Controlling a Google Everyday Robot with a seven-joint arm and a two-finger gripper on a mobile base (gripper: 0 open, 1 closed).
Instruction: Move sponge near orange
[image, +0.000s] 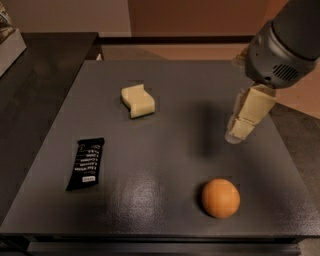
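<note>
A brown wall (190, 17) is seen behind a dark grey table (165, 150), whose matte top carries soft reflections. A darker counter (40, 90) is set against its left side. The grey arm (285, 45) is reached in from the upper right, and the cream gripper (239, 131) is hung above the table's right part, well apart from everything; whether it is parted or closed is not made out. A black snack-bar wrapper (86, 163) is laid at the left. The sponge (137, 100) is placed toward the back, far from the orange (220, 198) near the front edge.
</note>
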